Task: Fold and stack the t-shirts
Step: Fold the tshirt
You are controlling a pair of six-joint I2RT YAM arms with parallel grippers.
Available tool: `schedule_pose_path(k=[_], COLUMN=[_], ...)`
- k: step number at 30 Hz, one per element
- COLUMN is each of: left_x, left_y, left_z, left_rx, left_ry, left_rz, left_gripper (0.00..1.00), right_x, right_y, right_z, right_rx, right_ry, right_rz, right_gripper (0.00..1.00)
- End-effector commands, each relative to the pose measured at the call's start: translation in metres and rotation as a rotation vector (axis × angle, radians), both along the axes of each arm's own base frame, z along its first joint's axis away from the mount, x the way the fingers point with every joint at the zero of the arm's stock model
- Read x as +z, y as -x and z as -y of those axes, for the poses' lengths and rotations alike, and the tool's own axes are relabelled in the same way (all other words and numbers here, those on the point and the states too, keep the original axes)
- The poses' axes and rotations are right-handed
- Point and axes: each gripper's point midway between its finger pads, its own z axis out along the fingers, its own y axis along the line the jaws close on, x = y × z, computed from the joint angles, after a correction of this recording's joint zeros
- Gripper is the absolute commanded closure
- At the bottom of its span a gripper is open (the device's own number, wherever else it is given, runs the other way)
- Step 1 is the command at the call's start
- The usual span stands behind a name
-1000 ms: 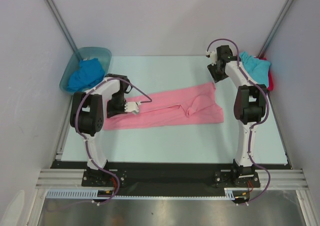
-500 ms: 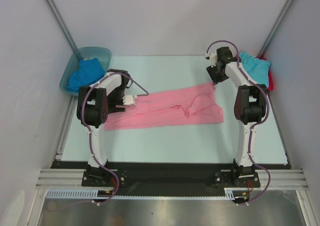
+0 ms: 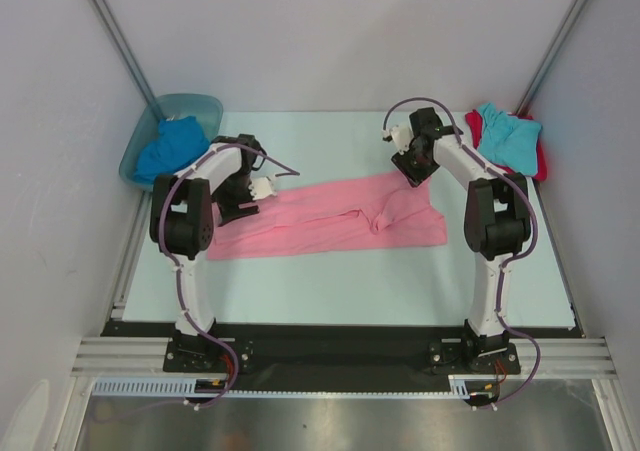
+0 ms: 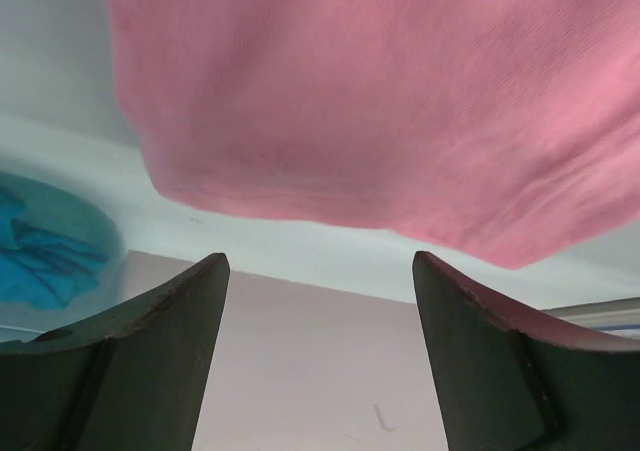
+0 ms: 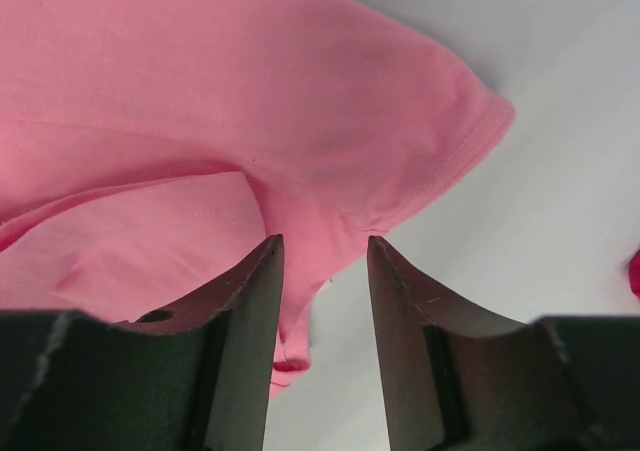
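Note:
The pink t-shirt (image 3: 330, 221) lies flat and long across the middle of the table. My left gripper (image 3: 263, 185) is open just past the shirt's far left edge, holding nothing. In the left wrist view the pink cloth (image 4: 400, 101) fills the top, beyond the spread gripper (image 4: 318, 263). My right gripper (image 3: 409, 167) hovers over the shirt's far right corner. Its jaws stand narrowly apart in the right wrist view (image 5: 322, 247), over a pink sleeve (image 5: 420, 121), pinching nothing. A turquoise t-shirt (image 3: 510, 137) lies on a red one (image 3: 472, 125) at the back right. The royal blue t-shirt (image 3: 168, 149) sits in the tub.
The blue-green translucent tub (image 3: 200, 105) stands at the back left corner, also seen at the left of the left wrist view (image 4: 40, 256). Grey walls close in the table on three sides. Both arm bases sit at the near edge.
My left gripper has opened, let go of the pink shirt's left end and drawn back toward the far side. My right gripper has swung left from the stack toward the shirt's far right corner.

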Motion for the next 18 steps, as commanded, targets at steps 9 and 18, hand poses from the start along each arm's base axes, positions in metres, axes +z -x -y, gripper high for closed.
schedule_pose_path(k=[9,18], left_x=[0.01,0.005], left_y=[-0.006,-0.008], left_z=[0.026,0.032], left_rx=[0.022,0.019], left_ry=[0.072,0.079], left_rz=[0.087,0.094], left_gripper=[0.21,0.21], right_x=[-0.006,-0.02], right_y=[0.013,0.032], right_z=[-0.027,-0.032], right_rx=[0.104,0.107], right_ry=[-0.003,-0.029], right_rz=[-0.039,-0.1], right_gripper=[0.44,0.48])
